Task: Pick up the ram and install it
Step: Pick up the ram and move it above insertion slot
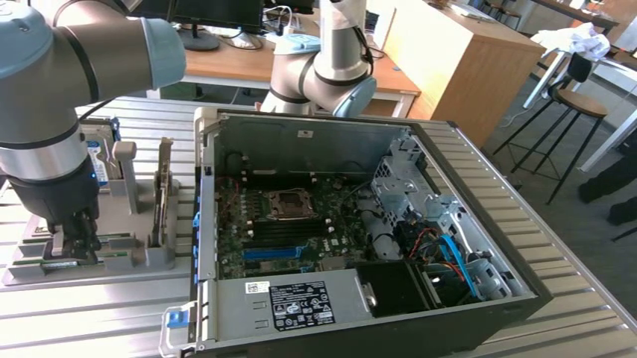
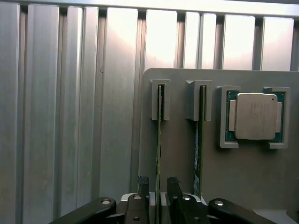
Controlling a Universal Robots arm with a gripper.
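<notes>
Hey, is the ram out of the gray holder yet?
No, the ram stands in a slot of the gray holder, the open gripper straddling it.

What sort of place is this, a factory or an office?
Most likely a robotics lab or workshop: a robot arm stands over a ribbed metal table beside an opened computer case, with office desks, a monitor and a bar stool behind.

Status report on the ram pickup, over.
Gripper open, straddling the ram. Ram on edge in the gray holder, not lifted. Second stick beside it, apart.
</notes>
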